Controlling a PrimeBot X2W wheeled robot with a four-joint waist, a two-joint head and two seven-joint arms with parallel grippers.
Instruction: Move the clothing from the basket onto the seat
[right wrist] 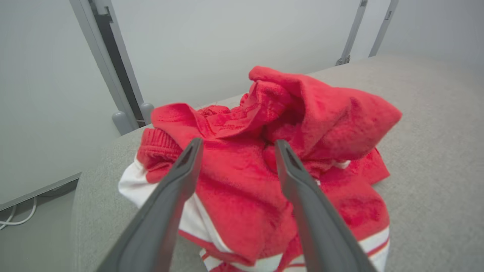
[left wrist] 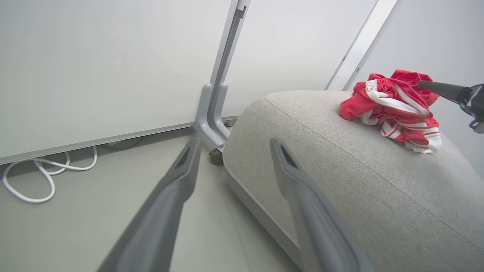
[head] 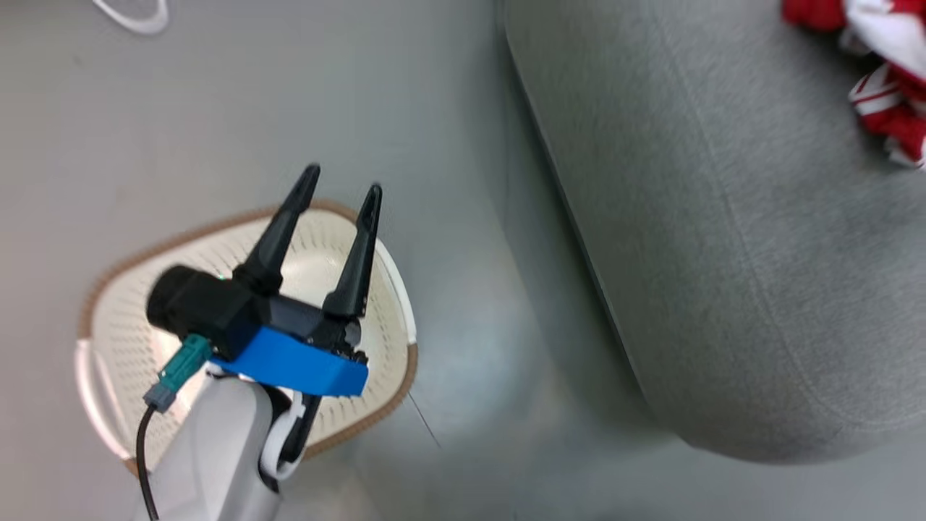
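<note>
In the head view, the left hand (head: 342, 181) hangs over the basket (head: 123, 340) at about 8 o'clock. Its two dark fingers are spread well apart, point toward 12 o'clock, and hold nothing. The basket stands on the grey floor (head: 217, 108), and its pale perforated inside shows between the fingers. The seat (head: 723, 253) takes up the side from 1 to 4 o'clock, well apart from the basket. The clothing (head: 890, 87) lies on the seat at 2 o'clock, by the picture's edge.

The left wrist view looks between the open fingers at the seat's rounded corner, with the red and white clothing (left wrist: 393, 109) heaped on top at 2 o'clock. One finger (left wrist: 440, 89) of the right hand reaches in from 3 o'clock to the heap's upper edge. A white cable (left wrist: 38, 177) curls on the floor at 9 o'clock, below a pale wall panel (left wrist: 94, 68).

In the right wrist view, the right hand (right wrist: 238, 141) is wide open just above the crumpled clothing (right wrist: 325, 117), gripping none of it. I cannot tell whether the fingers touch the cloth.
</note>
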